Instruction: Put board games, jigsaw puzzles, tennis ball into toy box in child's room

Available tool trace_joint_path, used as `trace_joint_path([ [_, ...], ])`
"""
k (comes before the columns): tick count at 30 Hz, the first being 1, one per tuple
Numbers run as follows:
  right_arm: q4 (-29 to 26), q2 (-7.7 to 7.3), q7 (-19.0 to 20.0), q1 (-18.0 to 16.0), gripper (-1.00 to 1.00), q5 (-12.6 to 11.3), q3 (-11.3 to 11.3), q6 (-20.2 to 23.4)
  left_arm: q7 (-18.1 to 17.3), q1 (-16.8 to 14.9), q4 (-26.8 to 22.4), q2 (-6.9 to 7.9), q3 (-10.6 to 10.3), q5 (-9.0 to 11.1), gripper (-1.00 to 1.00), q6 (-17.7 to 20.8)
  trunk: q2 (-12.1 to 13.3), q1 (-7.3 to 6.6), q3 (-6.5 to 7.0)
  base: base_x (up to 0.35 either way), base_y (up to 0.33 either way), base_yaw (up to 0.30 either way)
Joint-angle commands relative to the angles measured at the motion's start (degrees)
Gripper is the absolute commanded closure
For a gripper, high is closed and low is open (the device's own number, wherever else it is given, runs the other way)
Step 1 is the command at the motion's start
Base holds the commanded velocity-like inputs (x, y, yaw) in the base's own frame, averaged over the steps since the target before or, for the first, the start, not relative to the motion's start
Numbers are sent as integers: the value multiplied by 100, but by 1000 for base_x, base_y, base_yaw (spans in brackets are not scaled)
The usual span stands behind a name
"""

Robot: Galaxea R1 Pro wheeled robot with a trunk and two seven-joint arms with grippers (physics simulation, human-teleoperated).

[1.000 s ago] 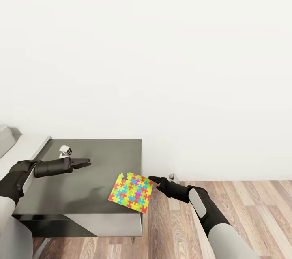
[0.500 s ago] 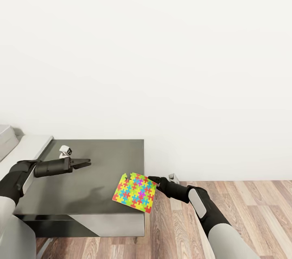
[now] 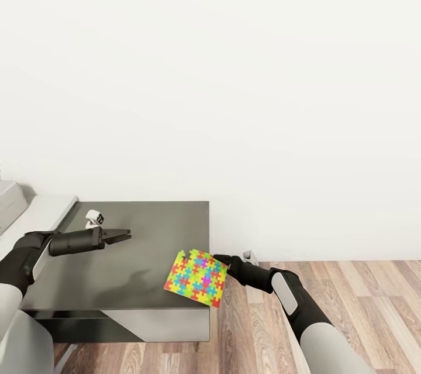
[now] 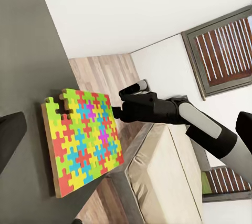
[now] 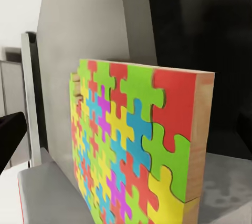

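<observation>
Puzzle at the table's corner beside the right gripper

A bright jigsaw puzzle [image 3: 197,278] has the open right gripper at its edge and lies over the near right corner of the dark table [image 3: 146,227], partly past the edge and above the wooden floor [image 3: 351,298]. In the left wrist view the puzzle [image 4: 81,140] is seen as a flat board with a wooden rim, with the open right gripper [image 4: 119,109] at its side. In the right wrist view its coloured face [image 5: 131,145] is seen close up. The left gripper [image 3: 124,237] is held level above the table, well apart from the puzzle, with its fingers open and empty. A small white part of the left arm is seen behind it.
</observation>
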Motion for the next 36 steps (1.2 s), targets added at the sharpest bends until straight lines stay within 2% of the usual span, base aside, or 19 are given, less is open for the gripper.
trace_joint_path([
  [1,-1,7,10,-4,-100,-2,-31,41,-21,-3,0,2,-3,1,-100,61,-4,0,-5,0,41,0],
  [16,-1,8,4,-4,-100,-1,-27,40,-21,-3,0,2,-2,1,-100,61,-4,0,-5,0,7,0],
  [17,-1,8,3,-4,100,0,-27,39,-21,-3,0,2,0,1,-100,61,-4,0,-5,0,0,0],
  [28,-1,-1,10,-4,100,-3,-27,47,-21,-3,0,10,40,69,-100,124,-4,0,-5,0,0,0],
  [36,-1,-8,17,-4,100,-5,-27,44,-21,-3,0,4,41,72,-100,139,317,-175,138,0,0,0],
])
